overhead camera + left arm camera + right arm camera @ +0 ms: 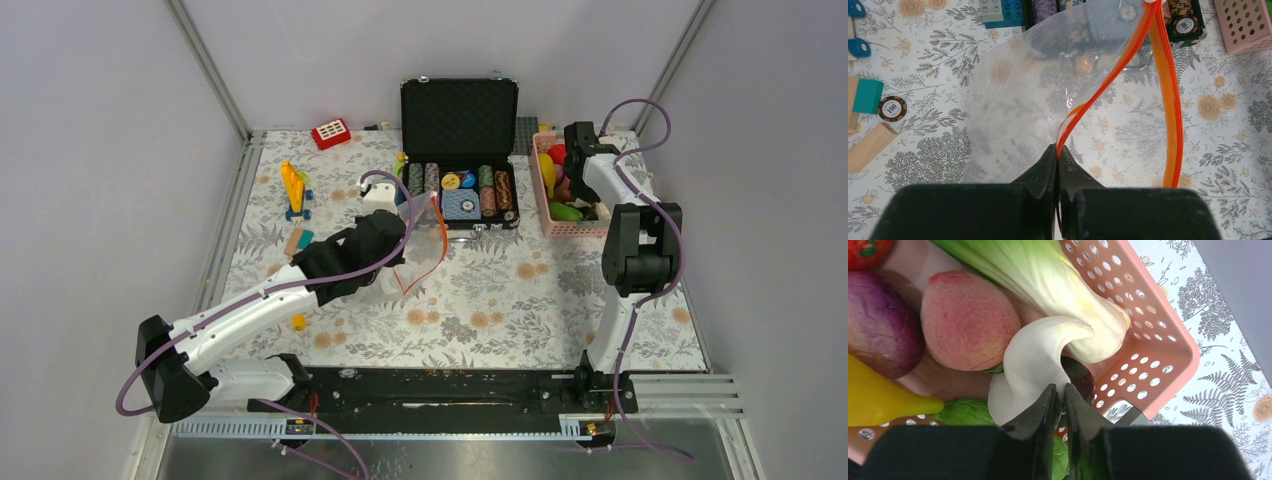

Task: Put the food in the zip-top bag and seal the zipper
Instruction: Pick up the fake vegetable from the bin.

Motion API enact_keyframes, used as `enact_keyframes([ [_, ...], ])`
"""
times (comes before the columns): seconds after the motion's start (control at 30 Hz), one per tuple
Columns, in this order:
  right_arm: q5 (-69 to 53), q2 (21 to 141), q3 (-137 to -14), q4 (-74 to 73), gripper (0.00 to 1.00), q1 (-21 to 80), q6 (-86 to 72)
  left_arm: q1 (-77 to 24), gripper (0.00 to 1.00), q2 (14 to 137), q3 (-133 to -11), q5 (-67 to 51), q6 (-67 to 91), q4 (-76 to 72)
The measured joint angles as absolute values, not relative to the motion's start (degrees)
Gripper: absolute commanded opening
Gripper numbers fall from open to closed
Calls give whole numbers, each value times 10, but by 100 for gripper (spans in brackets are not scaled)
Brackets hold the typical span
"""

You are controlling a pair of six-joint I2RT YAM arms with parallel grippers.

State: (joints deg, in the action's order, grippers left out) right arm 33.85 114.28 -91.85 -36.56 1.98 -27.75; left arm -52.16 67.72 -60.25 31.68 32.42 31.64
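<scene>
Barely begun: the left end effector pinches the empty, unsealed zip-top bag by its zipper, well left of the basket. Inside the basket, the right end effector appears clamped on a white vegetable, among the other food.

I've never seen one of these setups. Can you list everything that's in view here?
zip-top bag: one, clear, near the table's middle
zipper: one, orange-red, along the bag's mouth
food: several toys, pink, purple, yellow, red, green-white, in the basket
basket: one, pink, right rear
case: one, black, open, holding poker chips, rear centre
blocks: a few, red, yellow, wooden, left side
tablecloth: one, floral, under everything
left end effector: one, black, shut on the zipper
right end effector: one, black, shut, inside the basket
</scene>
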Motion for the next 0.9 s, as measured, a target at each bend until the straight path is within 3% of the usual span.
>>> enact_keyframes([
  [0.07, 338, 1141, -905, -357, 0, 18, -281, -522, 0, 677, -602, 316, 324, 316],
  [0.33, 333, 1119, -880, -337, 0, 17, -283, -522, 0, 676, -599, 309, 324, 314],
  [0.9, 306, 941, -796, -272, 0, 17, -263, -522, 0, 676, -595, 289, 324, 311],
])
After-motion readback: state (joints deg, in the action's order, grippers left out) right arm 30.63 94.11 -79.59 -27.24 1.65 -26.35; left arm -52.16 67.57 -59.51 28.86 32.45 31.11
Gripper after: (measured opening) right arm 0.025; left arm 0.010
